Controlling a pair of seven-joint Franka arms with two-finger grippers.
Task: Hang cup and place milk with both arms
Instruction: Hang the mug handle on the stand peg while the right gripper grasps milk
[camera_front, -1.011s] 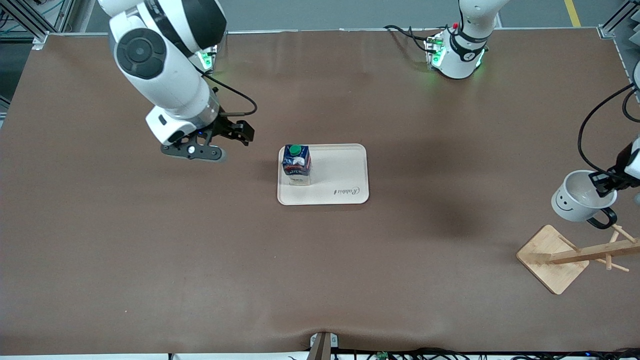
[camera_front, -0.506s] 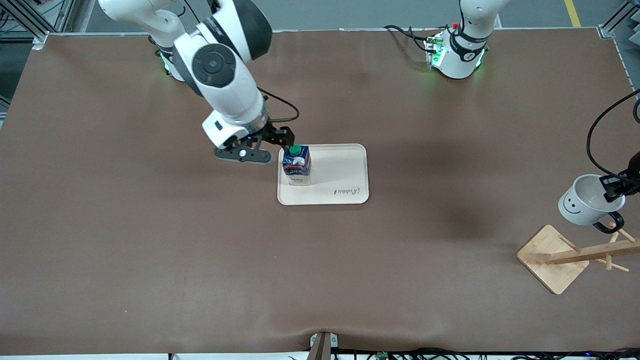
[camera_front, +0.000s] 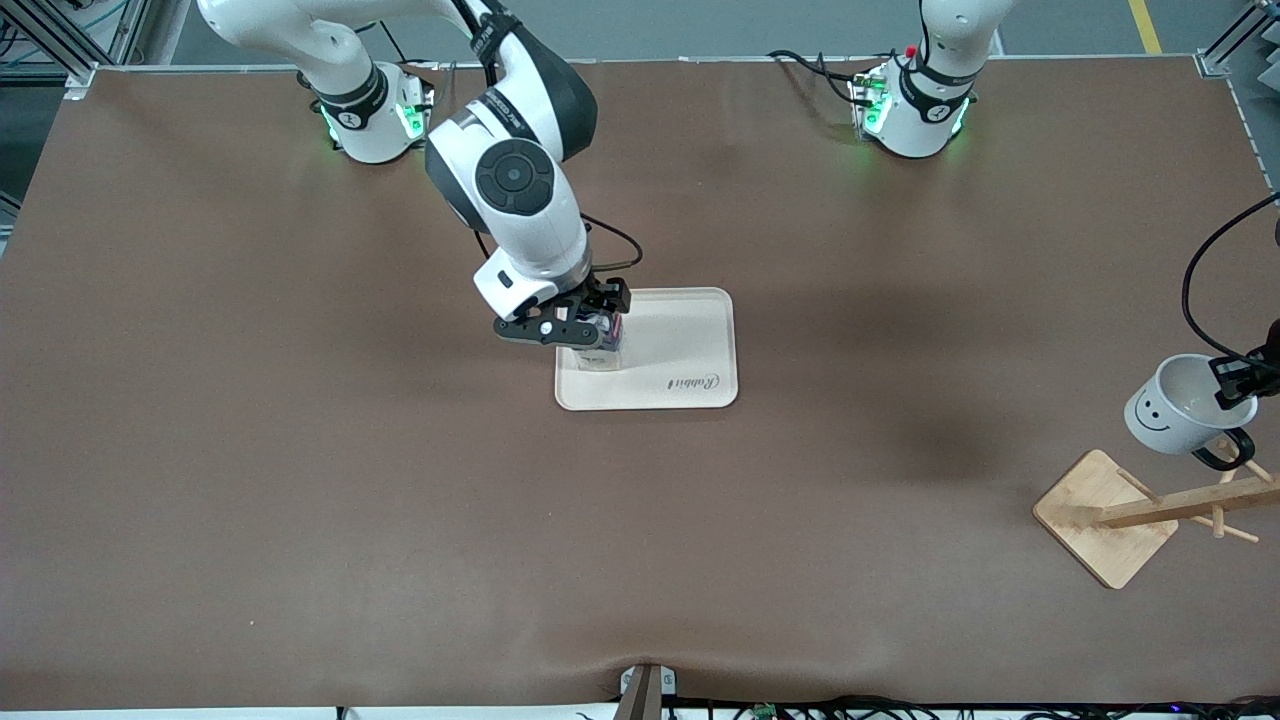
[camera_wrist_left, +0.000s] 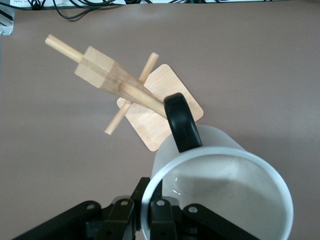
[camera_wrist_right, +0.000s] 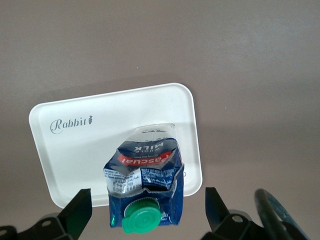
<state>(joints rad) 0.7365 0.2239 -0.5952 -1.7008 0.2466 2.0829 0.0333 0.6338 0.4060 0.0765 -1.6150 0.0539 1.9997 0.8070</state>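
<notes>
step: left claw (camera_front: 1232, 384) clamped on cup (camera_front: 1172, 405) rim, over rack (camera_front: 1150, 510)
right claw (camera_wrist_right: 147, 210): wide open astride milk (camera_wrist_right: 145, 190), tray (camera_wrist_right: 75, 150)
next: prob. hook handle on peg

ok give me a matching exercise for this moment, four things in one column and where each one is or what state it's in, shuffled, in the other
Things:
1. milk carton
2. mug
3. right gripper
4. wooden mug tree

Places or states:
A. held by its rim in the shut left gripper, above the pegs
B. standing on the cream tray
C. open, one finger on each side of the carton
D. on the table at the left arm's end, nothing hung on it

Pairs: 1-B, 2-A, 3-C, 4-D
</notes>
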